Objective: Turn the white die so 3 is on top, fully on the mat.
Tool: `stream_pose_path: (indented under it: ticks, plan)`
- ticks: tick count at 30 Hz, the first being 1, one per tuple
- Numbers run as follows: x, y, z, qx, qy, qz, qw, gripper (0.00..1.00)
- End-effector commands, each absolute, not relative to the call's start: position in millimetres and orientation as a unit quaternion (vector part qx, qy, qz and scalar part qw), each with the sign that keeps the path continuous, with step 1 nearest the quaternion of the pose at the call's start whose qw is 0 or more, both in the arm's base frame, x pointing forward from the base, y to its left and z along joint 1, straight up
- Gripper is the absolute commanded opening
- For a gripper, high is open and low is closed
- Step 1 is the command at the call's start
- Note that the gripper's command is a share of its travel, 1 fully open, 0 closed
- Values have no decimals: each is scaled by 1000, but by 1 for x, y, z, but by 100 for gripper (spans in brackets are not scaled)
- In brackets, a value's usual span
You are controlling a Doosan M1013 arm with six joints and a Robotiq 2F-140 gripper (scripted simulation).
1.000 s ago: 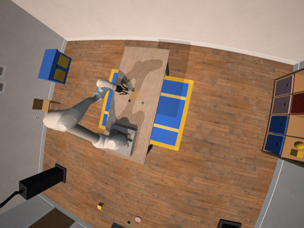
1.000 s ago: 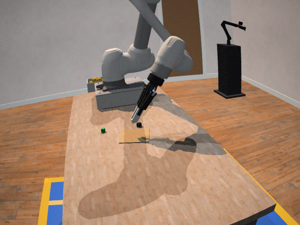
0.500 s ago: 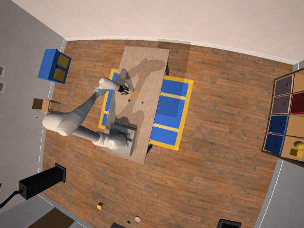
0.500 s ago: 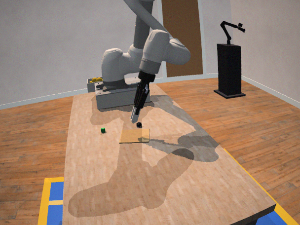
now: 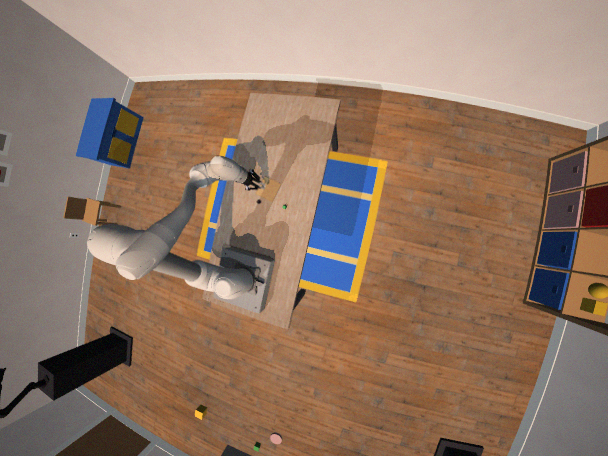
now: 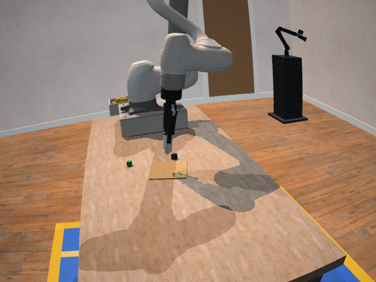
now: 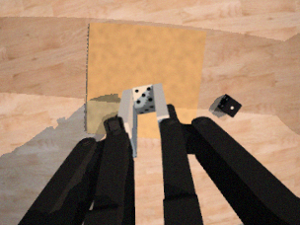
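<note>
The black end effector [image 5: 261, 184] [image 6: 167, 153] [image 7: 145, 100] grips the cubic, black-pipped white die [image 7: 144, 99].

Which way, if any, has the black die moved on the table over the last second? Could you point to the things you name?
No: in the exterior view, the black die [image 5: 259, 201] [image 6: 174, 156] [image 7: 230, 106] sits just beyond the mat's [image 5: 270, 191] [image 6: 164, 170] [image 7: 143, 59] far edge, as before.
</note>
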State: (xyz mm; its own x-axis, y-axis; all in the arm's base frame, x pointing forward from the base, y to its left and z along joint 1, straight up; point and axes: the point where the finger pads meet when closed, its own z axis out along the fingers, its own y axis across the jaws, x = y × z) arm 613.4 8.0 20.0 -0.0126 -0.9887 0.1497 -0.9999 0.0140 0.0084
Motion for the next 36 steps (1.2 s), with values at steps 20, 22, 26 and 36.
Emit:
stream_pose_path:
  ticks: [20, 22, 26, 36]
  plan:
    - [615, -4, 22, 698, -705, -91, -88, 9]
    - [615, -8, 21, 698, -704, -92, -91, 9]
    - [615, -8, 21, 697, -704, -99, -95, 9]
    - [614, -12, 19, 682, -689, -176, -173, 9]
